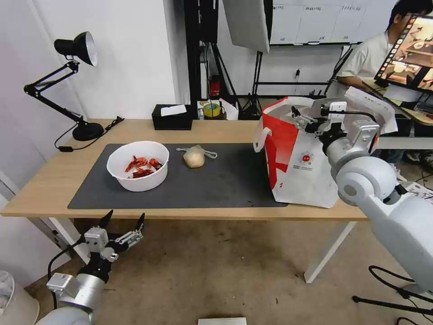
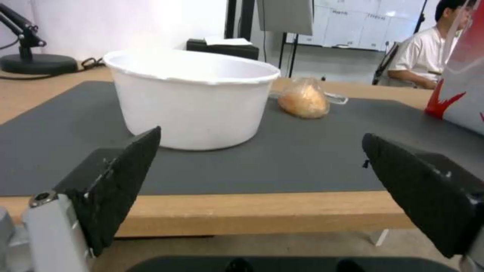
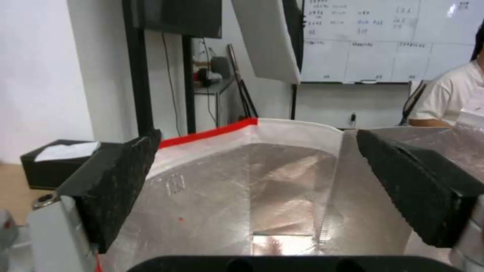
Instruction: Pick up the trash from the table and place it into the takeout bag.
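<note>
On the dark grey mat [image 1: 225, 180] of the table [image 1: 216, 131] stands a white round bowl [image 1: 137, 164] with red crayfish shells. Right of it lies a knotted clear bag with a beige lump [image 1: 194, 156]. The white-and-red takeout bag [image 1: 297, 158] stands upright at the table's right end. My right gripper [image 1: 301, 118] hangs open and empty over its mouth, and the right wrist view looks down past that gripper [image 3: 257, 134] onto the foil lining [image 3: 252, 189]. My left gripper [image 1: 125, 221] is open just in front of the table's front edge, facing the bowl [image 2: 194, 102] and the knotted bag [image 2: 304, 100].
A black tissue box [image 1: 171, 117] sits at the table's back edge, with a tape roll [image 1: 211, 109] beside it. A black desk lamp [image 1: 76, 49] stands at the back left corner. Bare mat stretches between the knotted bag and the takeout bag.
</note>
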`<state>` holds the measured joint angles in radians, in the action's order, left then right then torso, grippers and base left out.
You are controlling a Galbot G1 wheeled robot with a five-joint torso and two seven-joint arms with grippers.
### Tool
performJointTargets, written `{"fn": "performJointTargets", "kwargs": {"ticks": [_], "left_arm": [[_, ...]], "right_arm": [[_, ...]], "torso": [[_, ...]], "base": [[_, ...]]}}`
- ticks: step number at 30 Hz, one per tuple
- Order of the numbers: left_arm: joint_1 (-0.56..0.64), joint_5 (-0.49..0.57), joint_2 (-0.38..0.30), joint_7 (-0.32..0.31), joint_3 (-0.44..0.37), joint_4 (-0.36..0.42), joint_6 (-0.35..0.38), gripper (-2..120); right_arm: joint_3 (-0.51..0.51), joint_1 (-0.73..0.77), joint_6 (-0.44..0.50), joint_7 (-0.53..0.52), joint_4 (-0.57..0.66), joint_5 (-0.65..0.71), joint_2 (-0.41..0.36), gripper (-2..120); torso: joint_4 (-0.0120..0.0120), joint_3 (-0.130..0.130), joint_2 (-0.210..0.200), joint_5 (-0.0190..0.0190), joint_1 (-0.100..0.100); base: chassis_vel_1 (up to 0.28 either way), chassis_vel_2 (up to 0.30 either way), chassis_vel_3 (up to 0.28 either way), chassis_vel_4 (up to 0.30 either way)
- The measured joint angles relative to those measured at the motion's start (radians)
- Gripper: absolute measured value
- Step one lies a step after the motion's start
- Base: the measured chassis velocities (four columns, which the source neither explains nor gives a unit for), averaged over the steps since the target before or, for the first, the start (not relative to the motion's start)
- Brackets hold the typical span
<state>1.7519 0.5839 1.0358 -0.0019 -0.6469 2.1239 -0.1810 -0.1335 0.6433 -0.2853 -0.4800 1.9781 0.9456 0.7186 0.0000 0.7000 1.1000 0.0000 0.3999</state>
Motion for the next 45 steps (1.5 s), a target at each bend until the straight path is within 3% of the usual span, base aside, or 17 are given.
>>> {"fn": "performJointTargets", "kwargs": {"ticks": [7,10,21,26,33,40,45], "left_arm": [[0.000,0.002,0.003,-0.001,-0.004,0.017,0.005,100],[0.002,0.002,0.008,-0.002,-0.008,0.018,0.005,100],[0.006,0.005,0.011,-0.003,-0.012,0.029,0.008,100],[0.004,0.005,0.008,-0.002,-0.012,0.031,0.009,100],[0.003,0.003,0.012,0.000,-0.008,0.020,0.005,100],[0.010,-0.006,0.028,0.003,0.000,0.015,0.000,100],[0.017,-0.007,0.031,0.004,-0.001,0.005,-0.001,100]], "right_arm": [[-0.013,0.041,0.076,0.059,0.044,0.009,-0.001,100],[-0.022,0.089,0.155,0.166,0.073,-0.007,-0.007,100],[-0.047,0.244,0.274,0.383,0.177,-0.091,-0.035,100],[-0.073,0.322,0.299,0.404,0.199,-0.136,-0.036,100],[-0.123,0.547,0.391,0.411,0.209,-0.274,0.004,100],[-0.169,0.774,0.482,0.399,0.199,-0.404,0.102,100],[-0.187,0.838,0.500,0.387,0.183,-0.443,0.149,100]], "torso": [[0.0000,0.000,0.000,0.0000,0.000],[0.0000,0.000,0.000,0.0000,0.000],[0.0000,0.000,0.000,0.0000,0.000],[0.0001,0.000,0.000,-0.0002,0.000],[-0.0002,0.000,0.000,0.0002,0.000],[0.0000,0.000,0.000,0.0000,0.000],[0.0000,0.000,0.000,-0.0001,0.000]], "base": [[0.000,0.000,0.000,0.000],[0.000,0.000,0.000,0.000],[0.000,0.000,0.000,0.000],[0.000,0.000,0.000,0.000],[0.000,0.000,0.000,0.000],[0.000,0.000,0.000,0.000],[0.000,0.000,0.000,0.000]]}}
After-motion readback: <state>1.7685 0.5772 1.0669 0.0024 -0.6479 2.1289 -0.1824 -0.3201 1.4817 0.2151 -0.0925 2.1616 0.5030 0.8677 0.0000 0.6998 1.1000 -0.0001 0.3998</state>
